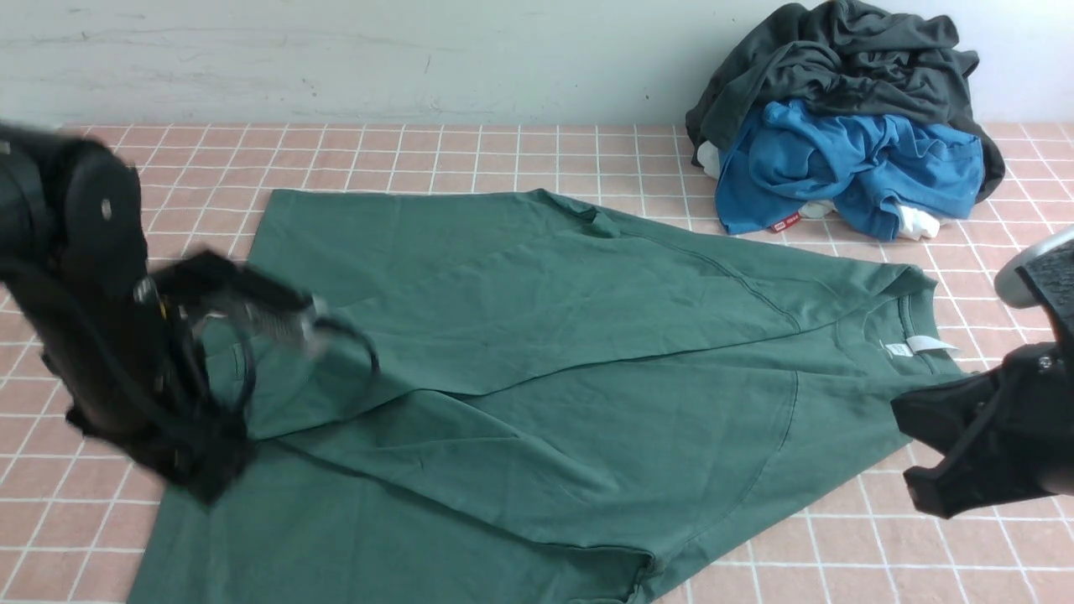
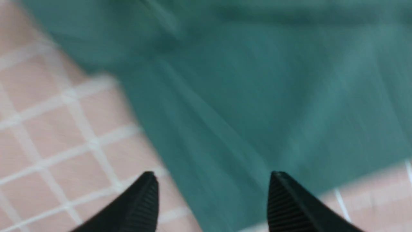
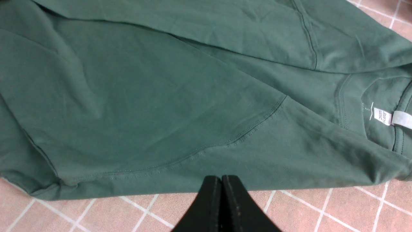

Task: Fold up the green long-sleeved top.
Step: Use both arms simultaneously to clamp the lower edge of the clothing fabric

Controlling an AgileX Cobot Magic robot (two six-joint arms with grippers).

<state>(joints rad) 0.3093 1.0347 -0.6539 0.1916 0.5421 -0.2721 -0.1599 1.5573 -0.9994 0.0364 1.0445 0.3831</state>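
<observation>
By the partly folded green top [image 1: 537, 352], the left gripper [image 2: 210, 175] is spread wide and empty, the right gripper [image 3: 221, 178] is pressed together on nothing; all layers should be pinched at once.

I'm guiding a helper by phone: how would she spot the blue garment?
On the tiled table, look to the far right corner by the wall, where a clothes pile sits. The blue garment lies at its front, under a dark grey one. It is the only bright blue cloth; the green top lies partly folded mid-table.
</observation>
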